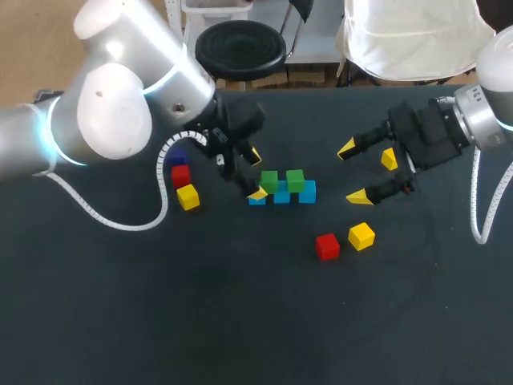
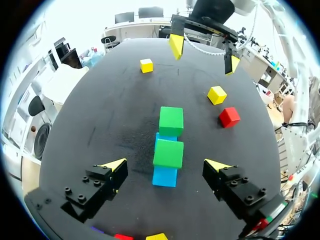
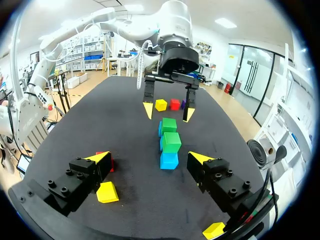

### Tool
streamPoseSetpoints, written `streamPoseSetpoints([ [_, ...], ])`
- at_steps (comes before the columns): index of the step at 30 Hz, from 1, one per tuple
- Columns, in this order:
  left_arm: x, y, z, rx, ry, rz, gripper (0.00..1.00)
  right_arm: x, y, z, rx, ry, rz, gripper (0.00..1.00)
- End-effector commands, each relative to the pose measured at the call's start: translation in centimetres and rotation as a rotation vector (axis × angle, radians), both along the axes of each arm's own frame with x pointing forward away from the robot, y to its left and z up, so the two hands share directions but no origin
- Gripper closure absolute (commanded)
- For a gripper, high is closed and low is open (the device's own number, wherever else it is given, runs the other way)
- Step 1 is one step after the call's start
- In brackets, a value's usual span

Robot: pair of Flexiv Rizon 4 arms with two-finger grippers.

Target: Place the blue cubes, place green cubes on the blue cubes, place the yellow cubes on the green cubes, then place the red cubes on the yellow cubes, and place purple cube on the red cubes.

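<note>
Yellow solid cube, lower right, seems light, rigid, pinchable across flat faces; left gripper and right gripper gape empty.

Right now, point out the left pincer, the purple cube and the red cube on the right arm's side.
left pincer [image 1: 256, 174], head view, midpoint of its open gap.
purple cube [image 1: 178, 158], head view, its visible top face.
red cube [image 1: 326, 246], head view, centre of its top face.
</note>
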State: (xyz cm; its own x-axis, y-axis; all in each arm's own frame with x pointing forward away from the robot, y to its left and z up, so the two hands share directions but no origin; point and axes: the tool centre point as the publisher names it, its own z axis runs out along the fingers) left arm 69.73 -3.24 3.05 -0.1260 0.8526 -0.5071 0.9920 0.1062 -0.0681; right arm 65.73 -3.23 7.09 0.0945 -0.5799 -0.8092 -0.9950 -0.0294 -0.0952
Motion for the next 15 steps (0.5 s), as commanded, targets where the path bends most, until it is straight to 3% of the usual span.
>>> streamPoseSetpoints([
  [1, -1.1, 1.4, 0.5, -0.036, -0.02, -0.013, 0.0, -0.1, 0.0, 0.0, 0.002, -0.002, -0.001, 0.0],
  [4, -1.5, 2.0, 0.9, -0.07, -0.03, -0.058, 0.0, -0.1, 0.0, 0.0, 0.002, -0.002, -0.001, 0.0],
  [15, -2.0, 3.6, 2.0, -0.088, -0.044, -0.123, 0.0, -0.1, 0.0, 0.0, 0.002, -0.002, -0.001, 0.0],
])
